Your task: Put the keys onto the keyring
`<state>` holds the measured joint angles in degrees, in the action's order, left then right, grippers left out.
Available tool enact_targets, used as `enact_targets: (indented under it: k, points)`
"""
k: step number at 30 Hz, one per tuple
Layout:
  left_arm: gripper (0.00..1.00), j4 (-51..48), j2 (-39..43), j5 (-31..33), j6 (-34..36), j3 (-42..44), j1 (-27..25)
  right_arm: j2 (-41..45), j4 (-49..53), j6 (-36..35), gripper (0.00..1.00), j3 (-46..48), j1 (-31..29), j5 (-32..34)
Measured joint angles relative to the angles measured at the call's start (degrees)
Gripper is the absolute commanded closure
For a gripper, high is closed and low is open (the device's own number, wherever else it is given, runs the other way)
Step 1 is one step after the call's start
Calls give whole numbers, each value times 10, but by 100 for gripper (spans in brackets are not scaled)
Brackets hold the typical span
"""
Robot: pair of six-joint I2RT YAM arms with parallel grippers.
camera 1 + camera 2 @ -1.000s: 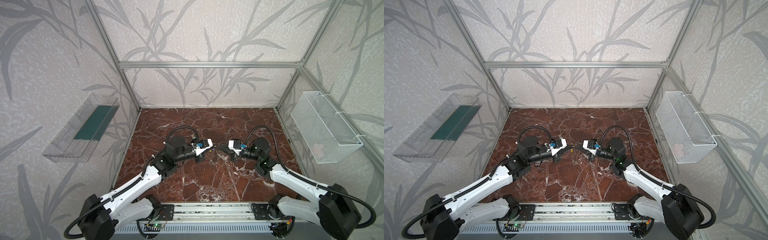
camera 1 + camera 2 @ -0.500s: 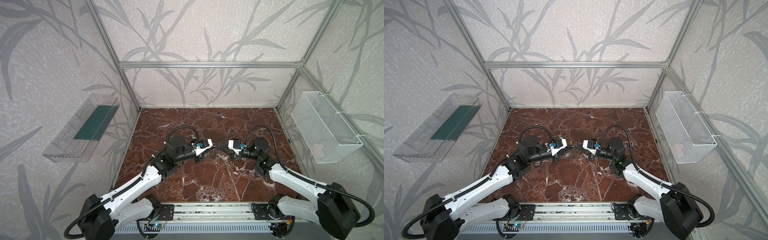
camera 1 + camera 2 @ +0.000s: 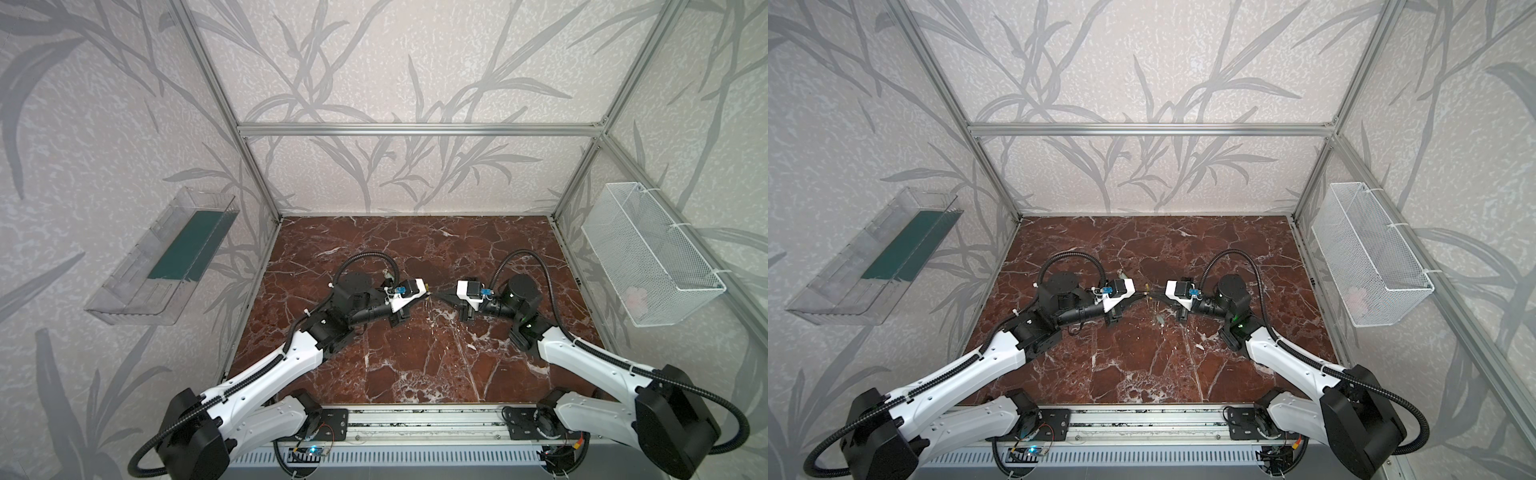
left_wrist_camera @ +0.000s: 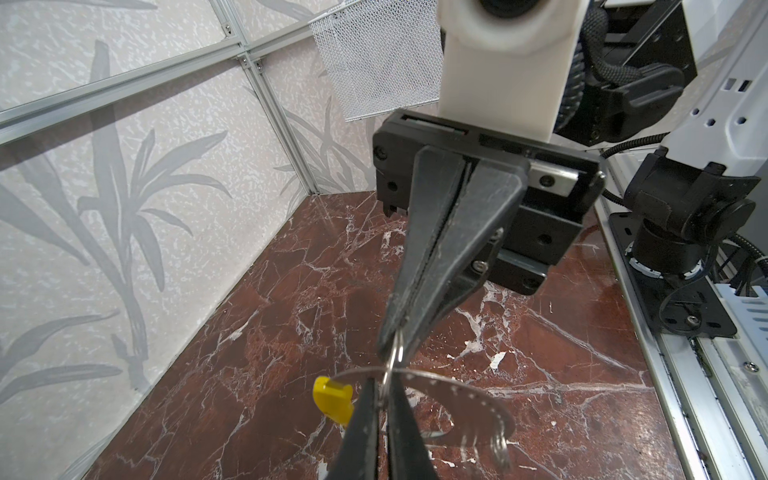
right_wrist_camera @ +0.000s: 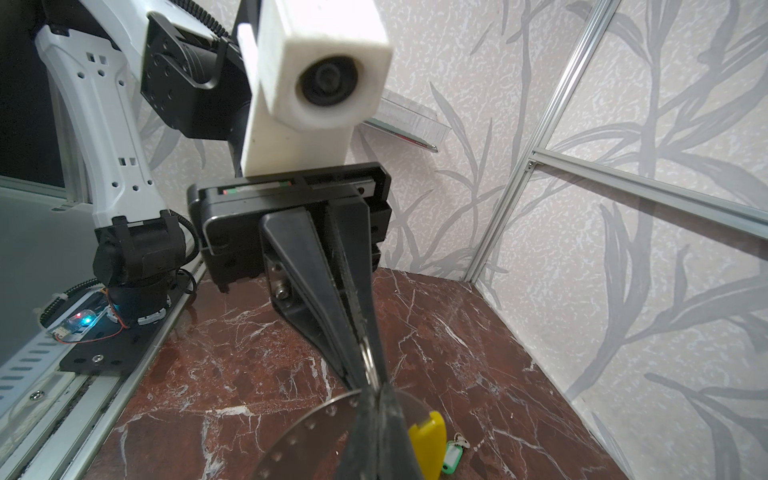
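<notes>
- The keyring [image 4: 457, 397] hangs in the air over the middle of the marble table [image 3: 415, 365], where the two arms meet.
- The wire basket [image 3: 648, 257] on the wall at 3 o'clock and the clear tray [image 3: 166, 257] at 9 o'clock are well apart from the work and block nothing.
- The left gripper [image 5: 370, 374] reaches in from 9 o'clock and the right gripper [image 4: 395, 338] from 3 o'clock.
  - Both have their jaws pressed together, tips almost touching.
  - The right one looks clamped on the keyring's band, and the left pinches a small silver loop [image 5: 366, 353] at that spot.
  - Each crowds the other, which I judge to be the real obstruction.
- The ring looks thin, stiff, light and slick, so it is likely to swivel in a pinch. The yellow sleeve [image 5: 428, 440] should give a surer hold.
- One of the keys [image 5: 452, 457] lies on the table at 10 o'clock of the grippers, not yet threaded. It is tiny and light, and best taken by its green plastic head. I cannot find the other key.
</notes>
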<state>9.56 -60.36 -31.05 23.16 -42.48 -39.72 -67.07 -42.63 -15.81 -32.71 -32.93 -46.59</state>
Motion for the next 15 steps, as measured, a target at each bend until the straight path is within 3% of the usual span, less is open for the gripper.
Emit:
enact_targets:
  k: [8,15]
  points:
    - [90,1,0,-1,0,0,0,-6,-1,3,100,0,0,-1]
    - [100,-1,0,-1,-1,0,1,-14,-7,9,100,-2,3,-6]
